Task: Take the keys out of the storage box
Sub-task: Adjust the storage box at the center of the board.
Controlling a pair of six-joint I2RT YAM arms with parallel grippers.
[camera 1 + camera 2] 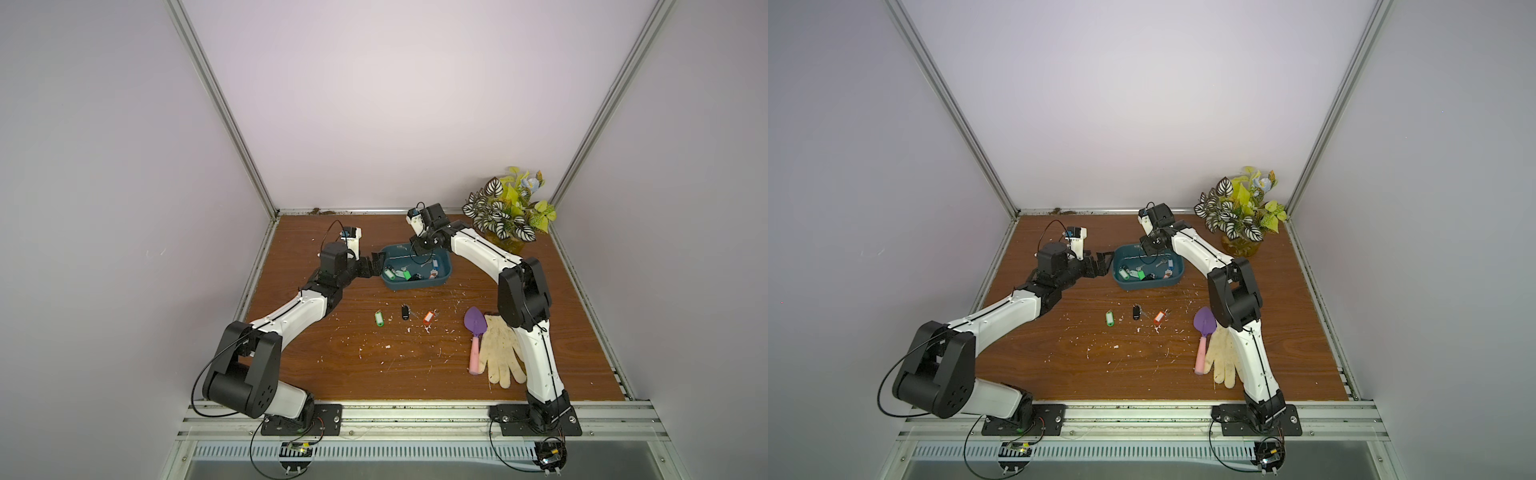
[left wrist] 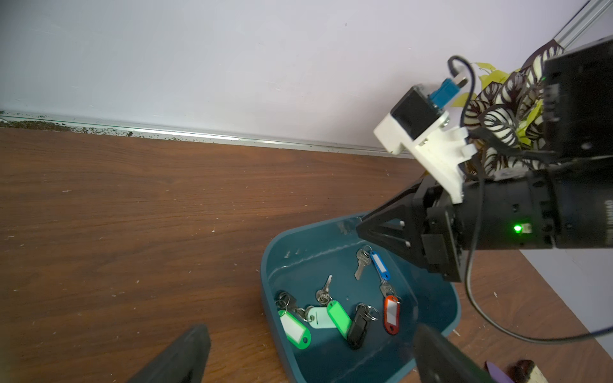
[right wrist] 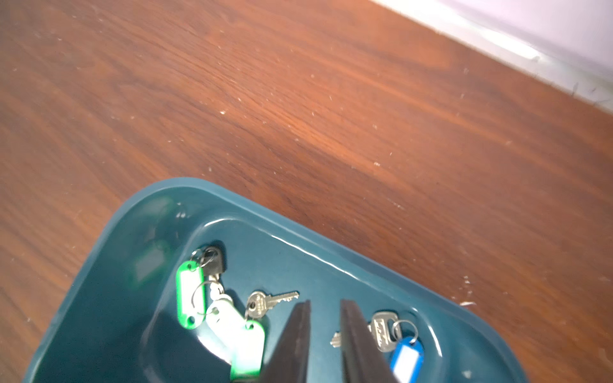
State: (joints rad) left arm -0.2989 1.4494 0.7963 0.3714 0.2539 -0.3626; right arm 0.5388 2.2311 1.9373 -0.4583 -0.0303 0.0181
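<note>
Right wrist view first: the right gripper [image 3: 325,303] hangs over the floor of the shallow dark teal plastic storage box [image 3: 298,237]. Its two black jaws stand only a narrow slot apart with nothing between them (bare teal shows through the gap). Just beside one jaw lies a silver metal key on a ring with an oblong blue plastic tag [image 3: 406,356]. On the other side, a little apart, a small silver key [image 3: 265,301] is ringed to a bright green plastic tag [image 3: 248,348]. Beyond it lie a pale green tag [image 3: 220,318] and a green white-labelled tag [image 3: 189,295]. The left wrist view adds a red tag [image 2: 391,313] and a black tag [image 2: 358,326], so about six keys remain inside.

The left gripper [image 1: 376,266] is spread wide and empty at the box's end; I cannot tell whether it touches the wall.

Three keys already lie on the brown wooden table [image 1: 374,365] in front of the box: green [image 1: 378,319], black [image 1: 405,312] and orange [image 1: 428,317].

I judge the task about a third done, with the right arm lining up its next pick. That calls for shifting sideways over a tag, widening the jaws, then sinking to the floor before closing.
</note>
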